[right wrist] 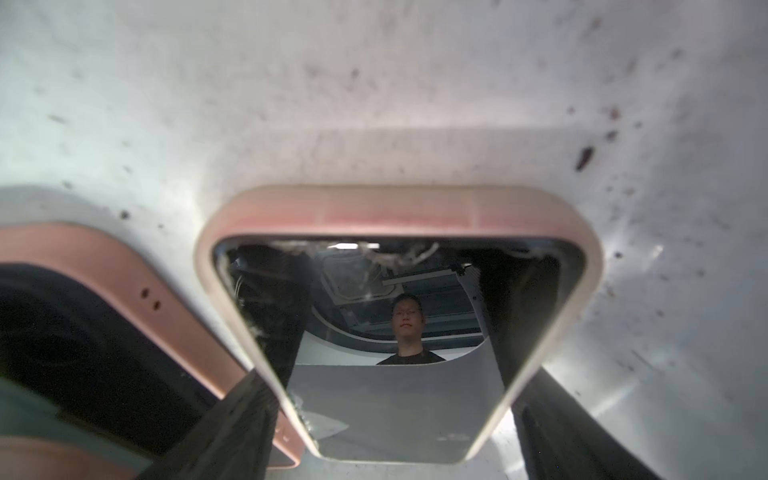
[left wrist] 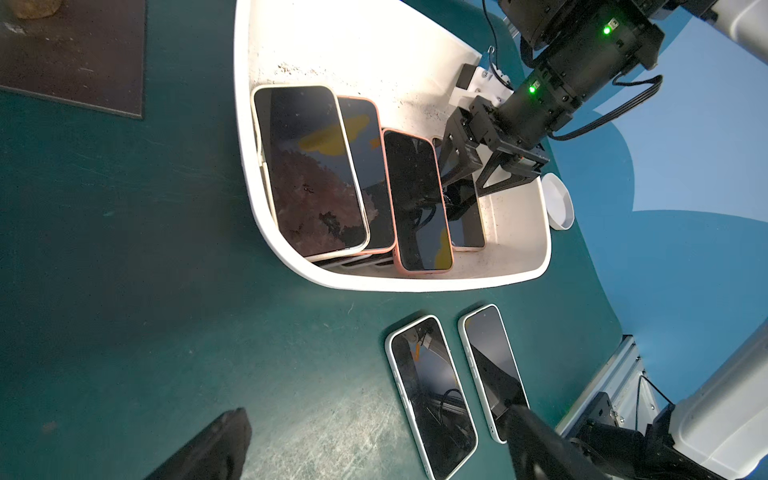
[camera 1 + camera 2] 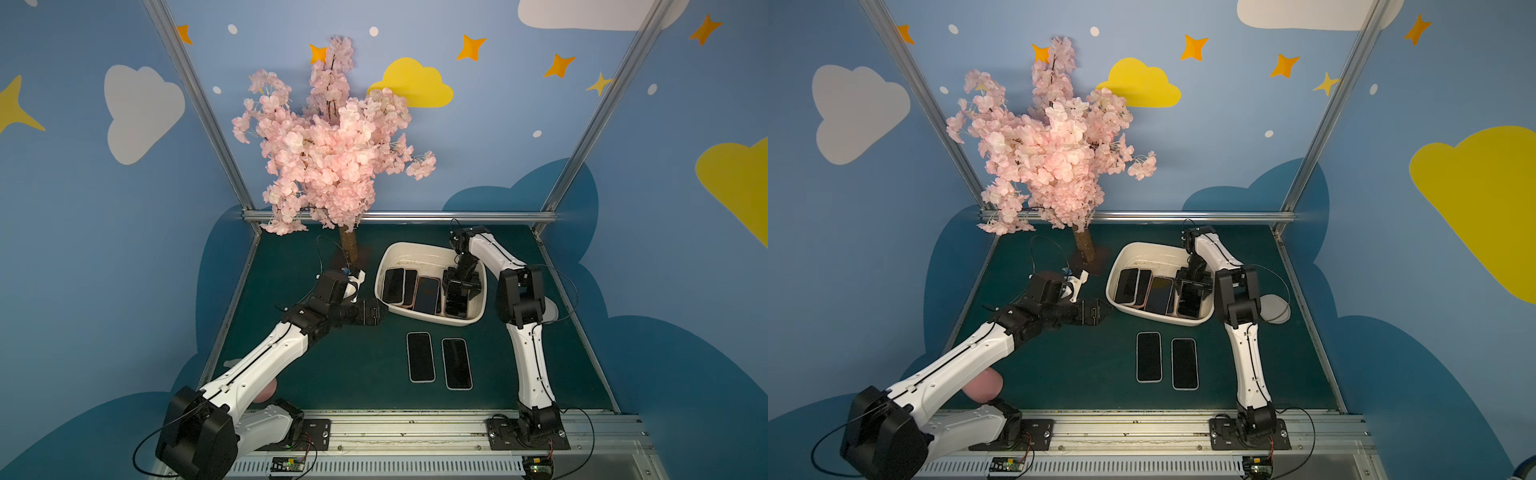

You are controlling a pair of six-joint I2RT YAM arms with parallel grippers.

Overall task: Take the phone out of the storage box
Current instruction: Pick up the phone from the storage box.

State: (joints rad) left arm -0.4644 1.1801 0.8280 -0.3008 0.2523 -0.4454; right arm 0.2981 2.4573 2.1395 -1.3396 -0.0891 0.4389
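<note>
Cream-white plastic storage box point(image 3: 432, 321): one, at 1 o'clock on the green desk point(image 3: 357, 374).

Phones showing in the box: four, screens up and overlapping.
- cream-cased phone point(image 2: 309, 166) at the box's 9 o'clock end
- pink-cased phone point(image 2: 370, 145) half under it
- salmon-cased phone point(image 2: 419, 203) next along
- pale-pink phone point(image 1: 395, 216) at the 3 o'clock end

The left wrist view shows more case edges under that stack; can't count them.

Outside the box: two white-edged phones point(image 3: 420, 356), point(image 3: 456, 363), flat and side by side on the desk at the box's 6 o'clock, apart from it.

Also one blossom tree point(image 3: 332, 145) at the box's 10 o'clock and one small white dish point(image 2: 559, 203) at its 3 o'clock. A pink rounded thing point(image 3: 986, 384) is mostly hidden behind the left arm; can't identify it.

Right hand point(image 3: 456, 303) is down in the box, fingers point(image 1: 232, 424) either side of the pale-pink phone. Can't tell whether they're clamped on it or just beside it. In both top views the hand covers only the far part of that phone.

Left hand point(image 3: 380, 311) is released, jaws wide, over the desk near the box's 8 o'clock.

Screens are dark, showing only reflections.
</note>
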